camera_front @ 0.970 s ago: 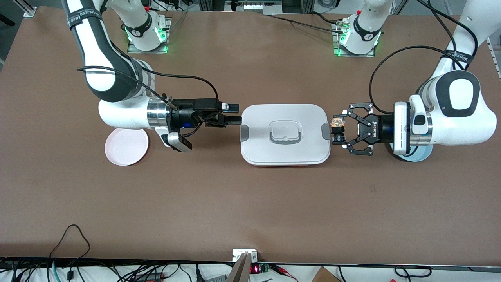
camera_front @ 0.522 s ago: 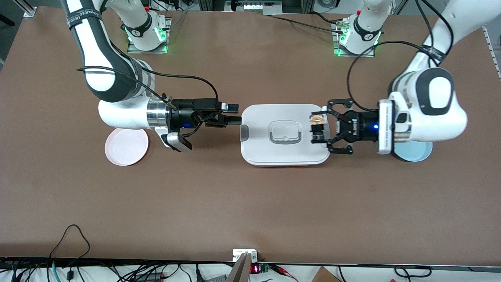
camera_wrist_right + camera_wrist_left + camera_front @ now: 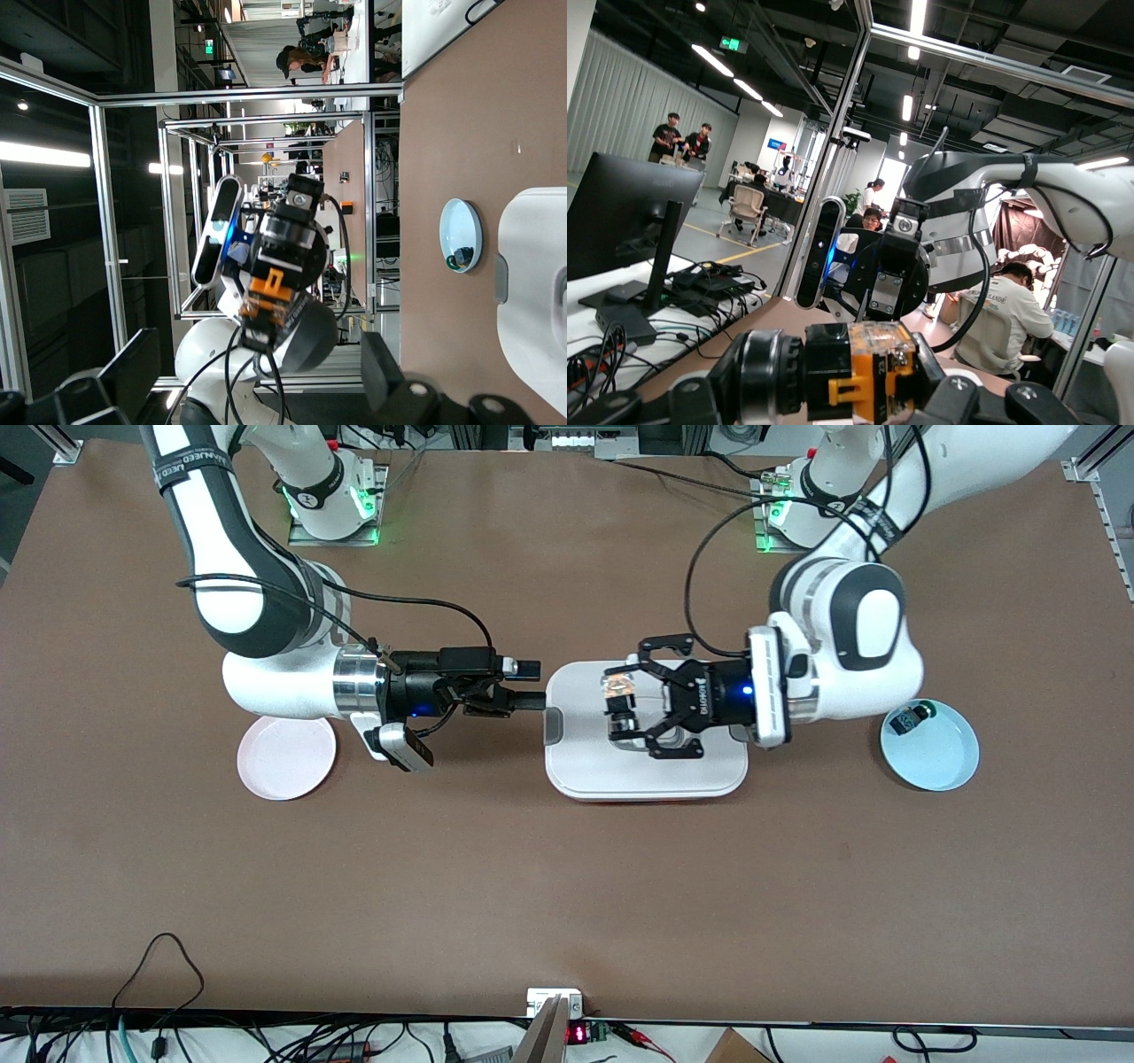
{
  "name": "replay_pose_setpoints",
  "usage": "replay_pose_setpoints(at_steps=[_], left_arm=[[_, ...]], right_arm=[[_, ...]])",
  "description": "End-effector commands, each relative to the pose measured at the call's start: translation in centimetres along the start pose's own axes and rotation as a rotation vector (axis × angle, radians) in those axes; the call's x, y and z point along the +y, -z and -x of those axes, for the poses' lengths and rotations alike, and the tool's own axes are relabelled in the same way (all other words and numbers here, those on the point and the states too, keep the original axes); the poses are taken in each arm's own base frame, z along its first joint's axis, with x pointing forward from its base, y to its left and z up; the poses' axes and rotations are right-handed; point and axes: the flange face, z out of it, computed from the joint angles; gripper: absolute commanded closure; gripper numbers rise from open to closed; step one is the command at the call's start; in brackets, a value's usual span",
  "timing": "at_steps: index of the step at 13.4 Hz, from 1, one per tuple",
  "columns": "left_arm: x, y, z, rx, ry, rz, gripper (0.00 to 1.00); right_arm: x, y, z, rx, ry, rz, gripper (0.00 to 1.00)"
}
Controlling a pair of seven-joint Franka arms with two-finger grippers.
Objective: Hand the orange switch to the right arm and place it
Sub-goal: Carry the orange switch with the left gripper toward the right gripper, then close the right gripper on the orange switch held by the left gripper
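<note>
Left gripper (image 3: 617, 710): it is clamping the orange switch (image 3: 617, 688), hanging over the white lidded box (image 3: 576, 771).
Orange switch: it is sitting between the fingers, above the lid's handle, at 9 o'clock from the left wrist.
Right gripper (image 3: 530, 699): fingers are standing apart, empty, waiting at 9 o'clock from the box.
Blue plate (image 3: 952, 766): it is carrying a small part (image 3: 905, 718).
Pink plate (image 3: 279, 766): it is lying under the right arm.

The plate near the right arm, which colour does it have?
The plate is pale pink; the front view shows it best.
</note>
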Motion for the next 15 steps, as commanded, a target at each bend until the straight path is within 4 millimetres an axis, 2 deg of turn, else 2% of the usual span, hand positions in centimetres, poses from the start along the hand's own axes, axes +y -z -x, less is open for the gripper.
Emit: replay_pose_setpoints(at_steps=[1,2,3,6,7,8,10,15], left_arm=[[-0.1,-1.2,1.4,0.028,-0.049,-0.021,1.00],[0.2,-1.7,1.7,0.025,-0.044,-0.015,1.00],[-0.1,-1.8,1.1,0.024,-0.054,-0.031,1.00],[0.9,-3.7,1.3,0.013,-0.046,-0.052,1.00],[0.6,-3.9,1.8,0.012,-0.032,-0.058,1.00],[0.6,-4.3,1.4,0.014,-0.038,-0.064,1.00],[0.5,-4.3,1.4,0.011,-0.037,-0.072,1.00],[0.5,-4.3,1.2,0.014,-0.030,-0.071,1.00]], right_arm=[[0.9,-0.7,-0.3,-0.001,-0.004,-0.009,0.00],[1.1,-0.8,-0.3,-0.004,-0.008,-0.008,0.00],[1.2,-0.8,-0.3,-0.004,-0.008,-0.007,0.00],[2.6,-1.0,-0.4,-0.007,-0.024,0.002,0.00],[2.8,-1.4,-0.2,-0.014,-0.028,0.004,0.00],[2.8,-1.8,0.1,-0.021,-0.036,0.004,0.00],[2.6,-3.0,0.8,-0.038,-0.046,-0.001,0.00],[2.6,-2.5,0.5,-0.033,-0.041,-0.003,0.03]])
